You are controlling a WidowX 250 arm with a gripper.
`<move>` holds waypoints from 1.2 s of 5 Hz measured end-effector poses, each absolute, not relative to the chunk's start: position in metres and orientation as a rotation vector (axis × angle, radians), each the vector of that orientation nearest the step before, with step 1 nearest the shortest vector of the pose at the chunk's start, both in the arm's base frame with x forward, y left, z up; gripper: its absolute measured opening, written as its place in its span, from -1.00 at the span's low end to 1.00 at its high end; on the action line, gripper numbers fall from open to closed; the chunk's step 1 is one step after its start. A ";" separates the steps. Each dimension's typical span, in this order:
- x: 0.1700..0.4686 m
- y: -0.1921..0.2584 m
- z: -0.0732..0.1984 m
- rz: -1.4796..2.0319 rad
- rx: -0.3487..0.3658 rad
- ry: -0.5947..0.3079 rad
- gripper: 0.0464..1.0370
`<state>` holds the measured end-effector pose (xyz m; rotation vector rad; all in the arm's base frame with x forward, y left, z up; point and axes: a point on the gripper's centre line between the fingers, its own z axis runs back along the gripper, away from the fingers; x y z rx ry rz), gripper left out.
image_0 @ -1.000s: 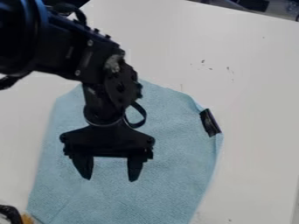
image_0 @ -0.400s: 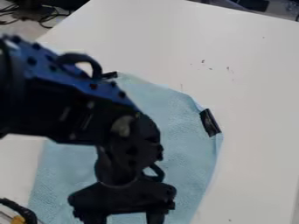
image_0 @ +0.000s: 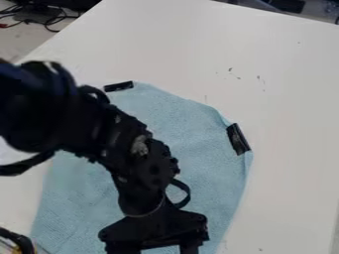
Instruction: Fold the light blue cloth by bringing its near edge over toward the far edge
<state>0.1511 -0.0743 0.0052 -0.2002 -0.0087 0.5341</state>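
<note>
You are keeping your black two-finger gripper [image_0: 163, 249] released over the light-blue cloth [image_0: 201, 130], its fingers standing apart. The cloth is lying on the white table [image_0: 289, 123], a flat black piece [image_0: 238, 139] sitting at its right edge, another [image_0: 118, 86] at its far corner. Your black jointed arm [image_0: 142, 161] is blocking the middle; a black cable [image_0: 19, 239] is curving at lower left.

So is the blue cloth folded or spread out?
Spread out: the cloth lies on the table as a broad sheet, either side of the arm.
</note>
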 end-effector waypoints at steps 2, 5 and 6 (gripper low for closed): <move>0.164 -0.078 0.002 0.560 -0.275 0.025 0.84; 0.171 -0.073 -0.001 0.507 -0.226 0.009 -0.70; 0.172 -0.071 -0.001 0.480 -0.202 -0.001 -0.95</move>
